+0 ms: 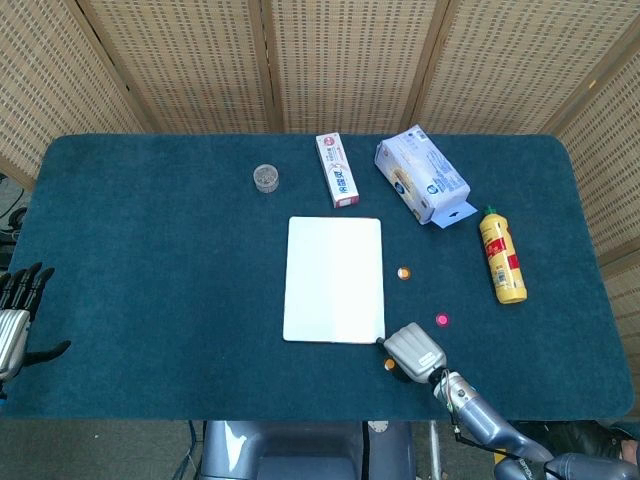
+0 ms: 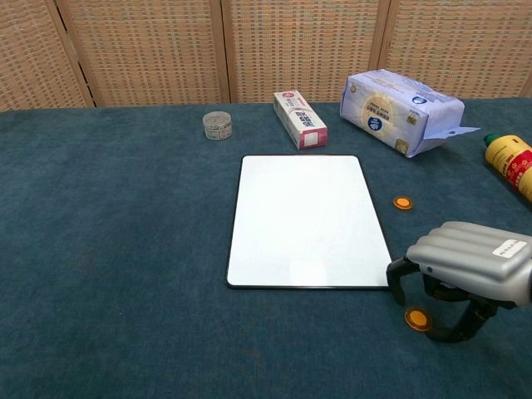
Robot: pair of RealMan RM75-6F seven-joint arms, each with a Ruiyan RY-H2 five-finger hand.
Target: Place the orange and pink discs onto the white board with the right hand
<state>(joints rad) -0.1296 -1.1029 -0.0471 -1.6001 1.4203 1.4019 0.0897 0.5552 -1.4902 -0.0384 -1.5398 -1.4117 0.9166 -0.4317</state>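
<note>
Resting on the counter: orange disc beneath the right hand.
Fingers arch over this disc, spread and gripping nothing; a second orange disc and the pink disc lie beside the white board.

- bright, even, diffuse light across both views; shadows are faint and soft.
- mild glare on the white board.
- both views sharp, with slight bending at the head view's edges.
</note>
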